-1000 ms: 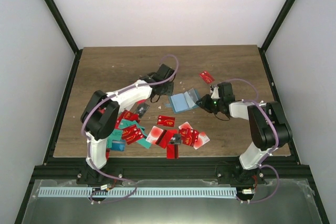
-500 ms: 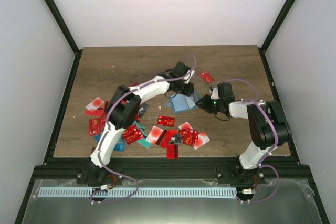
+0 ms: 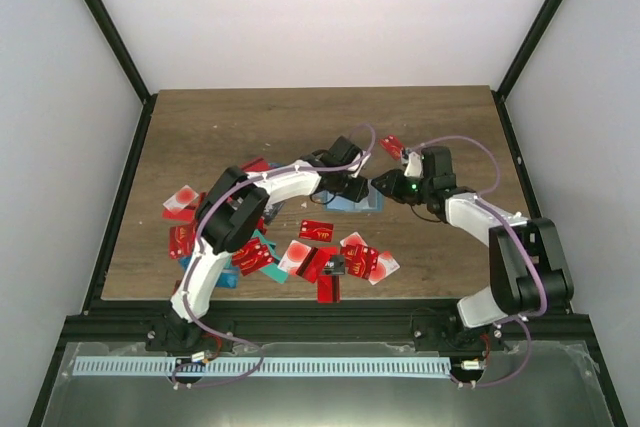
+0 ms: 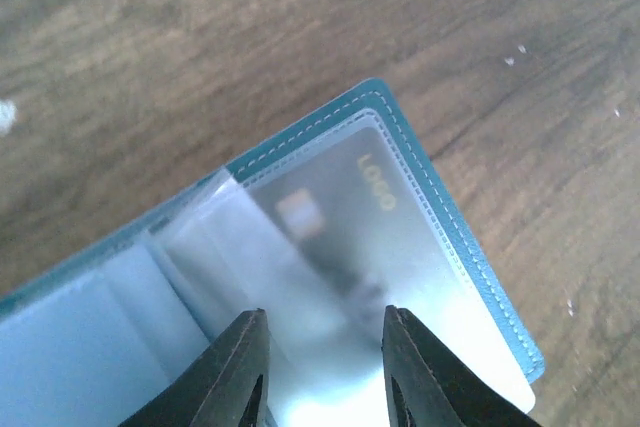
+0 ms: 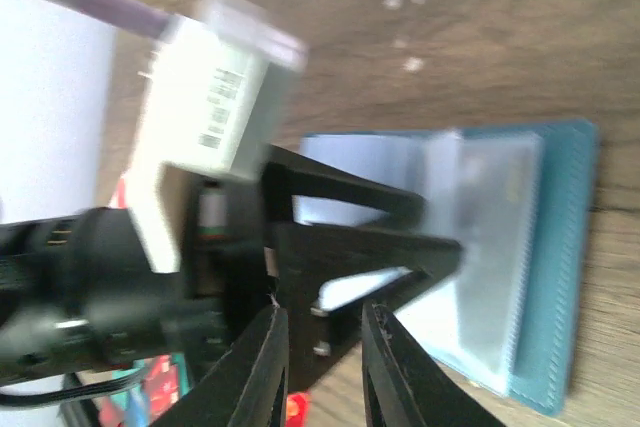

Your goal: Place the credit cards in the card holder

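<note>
The card holder (image 4: 462, 247) lies open in the middle of the table (image 3: 220, 127). The left gripper (image 4: 325, 372) above its clear pocket (image 4: 330, 237) and the right gripper (image 5: 325, 367) beside it both have fingers slightly apart.

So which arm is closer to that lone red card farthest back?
Right. The right arm's wrist is just beside the flat red card, on its near side; the left arm's fingers are further left, over the teal wallet.

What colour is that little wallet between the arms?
The holder is teal with pale stitching and light-blue inner panels; clearest in the left wrist view.
</note>
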### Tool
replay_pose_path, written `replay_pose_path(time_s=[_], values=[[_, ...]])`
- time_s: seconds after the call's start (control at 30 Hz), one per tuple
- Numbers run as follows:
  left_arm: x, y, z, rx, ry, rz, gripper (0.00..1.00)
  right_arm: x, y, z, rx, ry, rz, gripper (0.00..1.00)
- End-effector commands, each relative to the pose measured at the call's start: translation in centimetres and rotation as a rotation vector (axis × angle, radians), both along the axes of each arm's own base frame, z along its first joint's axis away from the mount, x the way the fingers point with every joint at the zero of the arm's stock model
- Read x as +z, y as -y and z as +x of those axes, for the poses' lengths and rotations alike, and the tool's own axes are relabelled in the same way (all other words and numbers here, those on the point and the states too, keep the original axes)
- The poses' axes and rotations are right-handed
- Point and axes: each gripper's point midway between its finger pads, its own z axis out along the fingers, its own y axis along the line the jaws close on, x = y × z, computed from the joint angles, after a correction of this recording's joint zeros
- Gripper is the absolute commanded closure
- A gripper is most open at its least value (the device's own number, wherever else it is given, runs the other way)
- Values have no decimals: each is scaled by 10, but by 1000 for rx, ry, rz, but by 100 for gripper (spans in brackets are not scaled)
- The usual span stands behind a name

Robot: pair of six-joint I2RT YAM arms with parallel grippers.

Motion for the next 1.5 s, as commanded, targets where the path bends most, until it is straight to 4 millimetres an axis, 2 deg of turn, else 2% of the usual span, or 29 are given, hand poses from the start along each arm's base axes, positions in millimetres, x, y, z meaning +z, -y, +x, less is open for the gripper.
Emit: replay_pose_path(time_s=[0.0, 0.1, 0.27, 0.43, 0.53, 0.8, 1.1, 1.23, 1.33, 1.47], values=[[-21, -16, -36, 36, -148, 3, 65, 43, -27, -13, 147, 111, 106, 77], [1, -15, -37, 59, -138, -42, 63, 50, -36, -27, 207, 139, 160, 77], [43, -15, -26, 73, -60, -73, 57, 46, -35, -43, 223, 126, 151, 78], [61, -15, -25, 70, -41, -82, 56, 43, -38, -67, 245, 103, 127, 77], [62, -17, -27, 75, -41, -84, 56, 47, -43, -78, 259, 107, 132, 77], [57, -23, -31, 88, -54, -66, 56, 63, -48, -89, 298, 140, 166, 77], [65, -52, -39, 141, -24, 9, 55, 48, -54, -120, 337, 95, 143, 77], [70, -70, -55, 154, -31, 41, 55, 40, -53, -138, 345, 61, 145, 75], [69, -88, -77, 161, -52, 63, 55, 32, -53, -153, 346, 15, 134, 72], [56, -107, -115, 144, -115, 102, 55, 15, -61, -176, 363, -83, 136, 61]])
